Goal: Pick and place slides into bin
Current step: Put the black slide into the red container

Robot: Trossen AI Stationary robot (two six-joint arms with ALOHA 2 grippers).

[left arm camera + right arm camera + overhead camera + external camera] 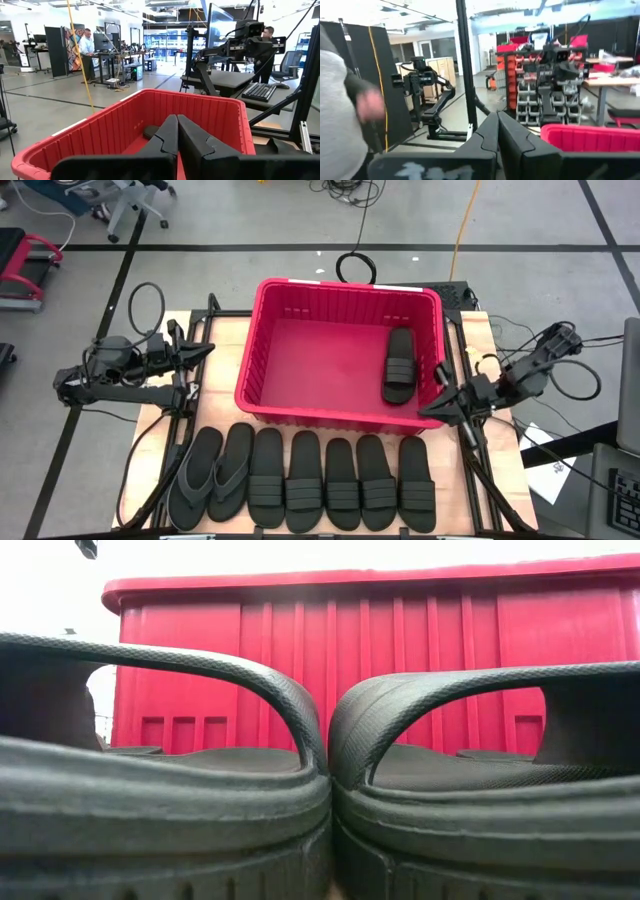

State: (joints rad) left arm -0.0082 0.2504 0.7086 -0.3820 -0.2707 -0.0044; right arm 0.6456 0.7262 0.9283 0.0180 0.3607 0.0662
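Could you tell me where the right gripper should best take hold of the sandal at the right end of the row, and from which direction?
I would grip the wide ribbed strap of that sandal, coming straight down from above. It lies flat, sole down, and the strap arches over the footbed, so one finger can probably slip beneath it. The right gripper, now shut beside the bin, is nearest.
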